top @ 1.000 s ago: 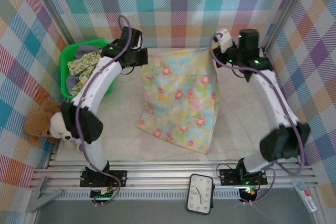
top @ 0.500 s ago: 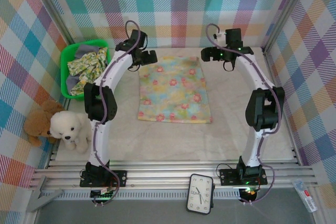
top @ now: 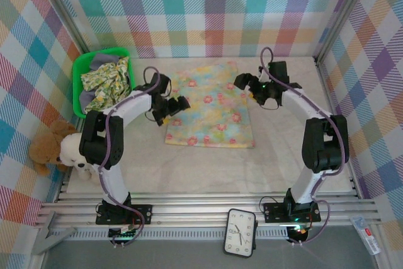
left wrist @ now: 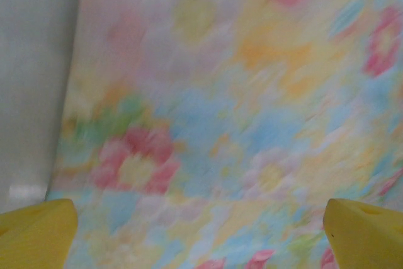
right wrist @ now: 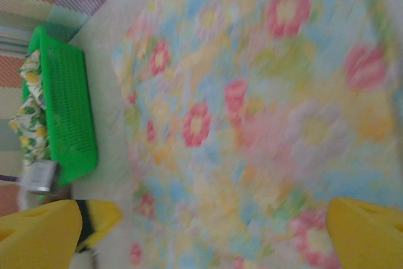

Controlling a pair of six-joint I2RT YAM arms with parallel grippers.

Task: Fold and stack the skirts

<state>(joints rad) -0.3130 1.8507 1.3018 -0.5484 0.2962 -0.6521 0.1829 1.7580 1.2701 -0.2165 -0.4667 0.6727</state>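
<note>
While the pastel floral skirt [top: 211, 108] lies spread flat on the bench [top: 208, 168], centre toward the far edge, roughly rectangular with its far edge a bit rumpled, nothing grips it. Left arm [top: 132, 102] reaches in from the left side, with the left jaws over the skirt's left edge. Left wrist view has two yellow fingertips [left wrist: 34, 234] at the bottom corners, so the jaws are wide and empty, with the blurred flower print of the skirt [left wrist: 220, 124] under them and a strip of bare bench along its left. Right arm [top: 301, 100] bends in from the right side, with the right jaws at the skirt's far right corner. Right wrist view has yellow fingertips [right wrist: 365, 234] spread to both bottom corners, jaws wide, holding nothing, skirt [right wrist: 264, 111] below. Cannot tell if the left tips touch the cloth; the right tips do not touch it. Green basket [top: 85, 70] sits in the far left corner of the bench, well apart from the spread skirt, holding a bunched yellow-green print skirt [top: 104, 80] and a grey cloth [top: 101, 61]. Brown teddy bear [top: 44, 149] and white teddy bear [top: 72, 149] sit touching at the left edge, just near-side of the basket. Clock [top: 240, 232] lies off the bench by the near rail, between the arm bases.
</note>
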